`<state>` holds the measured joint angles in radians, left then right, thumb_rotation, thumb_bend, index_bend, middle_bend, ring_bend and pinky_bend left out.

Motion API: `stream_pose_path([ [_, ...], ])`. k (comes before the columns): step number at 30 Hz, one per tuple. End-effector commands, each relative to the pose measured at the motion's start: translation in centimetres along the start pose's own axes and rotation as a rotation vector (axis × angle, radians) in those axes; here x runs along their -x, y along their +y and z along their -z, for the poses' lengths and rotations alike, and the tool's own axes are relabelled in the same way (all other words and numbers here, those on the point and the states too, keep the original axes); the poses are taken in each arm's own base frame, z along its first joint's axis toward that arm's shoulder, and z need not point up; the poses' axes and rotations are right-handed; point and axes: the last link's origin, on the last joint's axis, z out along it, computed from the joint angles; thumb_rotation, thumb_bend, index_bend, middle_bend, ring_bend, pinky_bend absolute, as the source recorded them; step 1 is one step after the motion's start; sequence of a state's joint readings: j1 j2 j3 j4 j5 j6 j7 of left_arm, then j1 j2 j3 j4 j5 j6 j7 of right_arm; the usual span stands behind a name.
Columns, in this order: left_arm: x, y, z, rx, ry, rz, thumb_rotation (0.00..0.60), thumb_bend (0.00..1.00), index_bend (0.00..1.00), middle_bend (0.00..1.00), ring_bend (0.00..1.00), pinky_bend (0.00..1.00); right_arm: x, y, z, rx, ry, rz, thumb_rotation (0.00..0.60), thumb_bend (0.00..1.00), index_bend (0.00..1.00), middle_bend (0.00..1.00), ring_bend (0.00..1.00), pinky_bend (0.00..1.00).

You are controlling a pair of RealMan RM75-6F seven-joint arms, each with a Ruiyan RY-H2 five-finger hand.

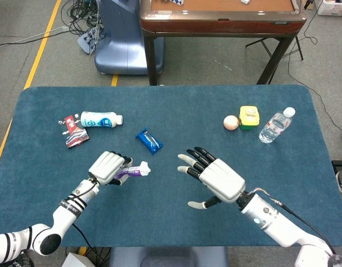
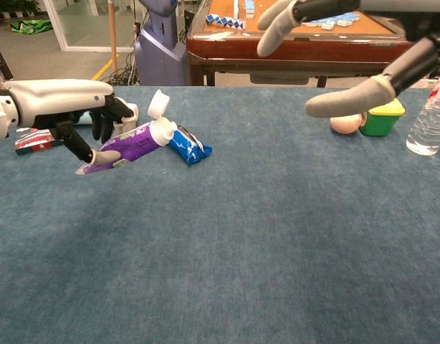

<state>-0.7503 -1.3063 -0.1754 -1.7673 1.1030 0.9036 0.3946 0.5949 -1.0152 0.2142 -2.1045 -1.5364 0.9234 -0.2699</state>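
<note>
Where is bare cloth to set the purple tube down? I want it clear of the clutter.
Bare: front of blue cloth table, and between blue snack packet and cream ball. Crowded: white bottle with red packet.
</note>
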Motion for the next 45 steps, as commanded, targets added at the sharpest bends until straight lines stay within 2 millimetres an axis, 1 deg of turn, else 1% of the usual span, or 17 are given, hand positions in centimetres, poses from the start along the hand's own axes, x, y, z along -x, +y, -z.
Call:
stream_pose_path([
  [1, -0.3, 0.6, -0.2, 0.004, -0.001, -0.007, 0.600, 0.45, 0.60, 0.70, 0.45, 0.39, 0.2, -0.5, -1.4, -0.022, 0.000, 0.011, 0.305, 0.27, 0.22, 0.08, 0.00, 0.00],
  [5, -0.3, 1.5, -0.4, 0.015, -0.004, -0.003, 0.600, 0.45, 0.60, 0.70, 0.45, 0.39, 0.7, -1.1, -3.0, -0.038, 0.003, 0.007, 0.296, 0.27, 0.22, 0.08, 0.00, 0.00],
  [11, -0.4, 2.7, -0.7, 0.035, -0.010, -0.001, 0.600, 0.45, 0.60, 0.70, 0.45, 0.39, 1.6, -1.7, -4.7, -0.047, -0.017, 0.007, 0.288, 0.27, 0.22, 0.08, 0.00, 0.00],
  [23, 0.0, 4.0, -1.4, 0.047, -0.016, -0.004, 0.600, 0.45, 0.60, 0.70, 0.45, 0.39, 3.1, -1.9, -6.6, -0.043, -0.047, -0.027, 0.287, 0.27, 0.22, 0.08, 0.00, 0.00],
  [30, 0.1, 3.9, -1.9, 0.035, -0.018, 0.005, 0.600, 0.45, 0.60, 0.70, 0.45, 0.39, 3.8, -1.6, -7.1, -0.024, -0.073, -0.027, 0.287, 0.27, 0.22, 0.08, 0.00, 0.00],
  [45, -0.4, 2.0, -1.6, -0.001, -0.030, 0.099, 0.600, 0.46, 0.61, 0.71, 0.45, 0.40, 5.3, 0.2, -6.1, 0.036, -0.106, -0.053, 0.286, 0.27, 0.22, 0.08, 0.00, 0.00],
])
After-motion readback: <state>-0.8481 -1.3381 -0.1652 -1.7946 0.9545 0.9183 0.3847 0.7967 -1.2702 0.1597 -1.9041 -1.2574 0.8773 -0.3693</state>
